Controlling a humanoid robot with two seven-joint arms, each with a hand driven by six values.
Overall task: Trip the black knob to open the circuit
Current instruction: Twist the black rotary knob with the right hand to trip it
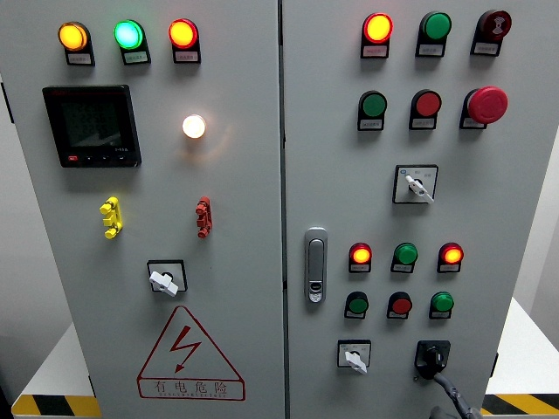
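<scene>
Reaching up from the bottom edge of the cabinet's right door, the right hand [447, 394] shows only as dark fingers rising toward the black knob [431, 356]. The fingertips look to be touching the knob's underside or just below it, but so little of the hand is in view that I cannot tell how far open it is, or whether it has closed on anything. The left hand is nowhere to be seen.

The black knob sits in the bottom right corner of the right door [515, 201], on a square black plate, last in the lowest row. Just to its left is a white selector switch [354, 356] on a similar plate. Above them run three small pushbuttons [400, 304], then three round indicator lamps [404, 254], two glowing red. A metal door latch [315, 264] stands near the seam between the doors.

To my eye the knob is a small, rigid rotary handle, hard plastic and probably smooth, likely with a stiff spring detent that gives with a snap. It would best be pinched across its raised bar, finger and thumb on opposite flanks, then twisted firmly; a light grip may slip off.
</scene>
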